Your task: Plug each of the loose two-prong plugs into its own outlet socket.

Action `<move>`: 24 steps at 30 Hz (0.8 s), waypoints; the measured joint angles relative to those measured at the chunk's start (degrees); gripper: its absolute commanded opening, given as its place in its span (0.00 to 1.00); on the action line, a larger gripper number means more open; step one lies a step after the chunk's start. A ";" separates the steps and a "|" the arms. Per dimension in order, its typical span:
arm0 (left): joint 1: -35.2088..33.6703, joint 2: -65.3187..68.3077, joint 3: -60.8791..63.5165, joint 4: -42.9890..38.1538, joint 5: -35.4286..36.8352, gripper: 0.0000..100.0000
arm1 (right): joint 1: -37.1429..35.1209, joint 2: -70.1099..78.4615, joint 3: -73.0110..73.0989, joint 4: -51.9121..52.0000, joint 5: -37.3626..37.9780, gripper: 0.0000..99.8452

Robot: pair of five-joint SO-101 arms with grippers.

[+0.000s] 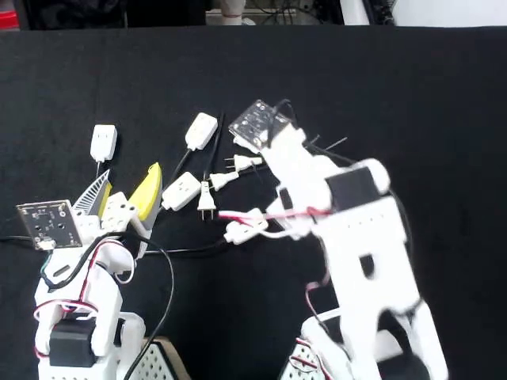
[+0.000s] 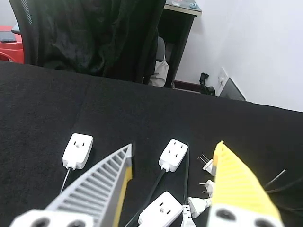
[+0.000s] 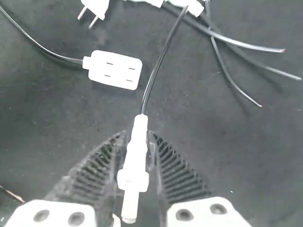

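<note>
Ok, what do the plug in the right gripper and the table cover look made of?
Plug: apparently smooth white moulded plastic, by its slight sheen; its cord looks black rubber or vinyl. Table cover: matte black fabric, likely felt, showing no shine and a faint nap.

Wide bare worktop (image 1: 412, 95) left free at far side and right. Centre crowded: sockets (image 1: 181, 191), loose plugs (image 1: 224, 179), cords (image 3: 158, 71) packed close between arms. Far-left socket (image 1: 103, 142) set apart, open worktop around it. Thin wires (image 3: 246, 45) strewn beyond right end effector (image 3: 135, 189).
</note>
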 measured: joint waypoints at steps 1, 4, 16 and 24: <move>0.00 0.00 0.00 0.00 0.00 0.27 | -0.18 -1.85 0.00 0.18 0.00 0.01; 0.18 0.00 0.00 0.00 0.00 0.27 | -0.18 -8.00 0.00 0.18 -0.44 0.01; 11.08 0.18 4.75 -0.09 -3.52 0.27 | -9.76 -23.12 5.19 -14.42 -18.46 0.01; 16.97 0.18 9.14 -4.13 -5.45 0.27 | -24.18 -26.64 16.53 -21.54 -20.13 0.01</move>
